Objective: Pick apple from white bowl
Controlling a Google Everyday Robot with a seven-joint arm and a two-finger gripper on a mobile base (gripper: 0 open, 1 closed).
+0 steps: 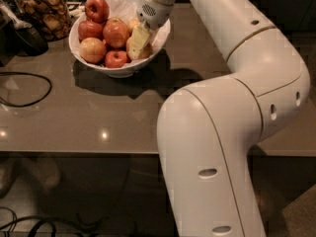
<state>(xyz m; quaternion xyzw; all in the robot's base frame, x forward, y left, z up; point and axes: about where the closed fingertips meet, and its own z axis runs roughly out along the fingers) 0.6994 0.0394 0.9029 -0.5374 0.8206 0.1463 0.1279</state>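
Note:
The white bowl (81, 47) stands at the back left of the grey counter, lined with white paper and holding several apples. A large pale yellow-peach apple (93, 50) lies at its front left. Deep red apples (97, 8) sit at the back and a small red apple (116, 59) at the front. My gripper (139, 38) reaches down into the right side of the bowl, over a pale apple (146, 52) that it mostly hides. Another pale apple (132, 23) shows just behind it.
A glass jar of brown snacks (45, 13) stands left of the bowl at the back. A black cable (29, 90) loops on the counter at the left. My own white arm (222, 132) fills the right half of the view. The counter's front edge (79, 152) runs below.

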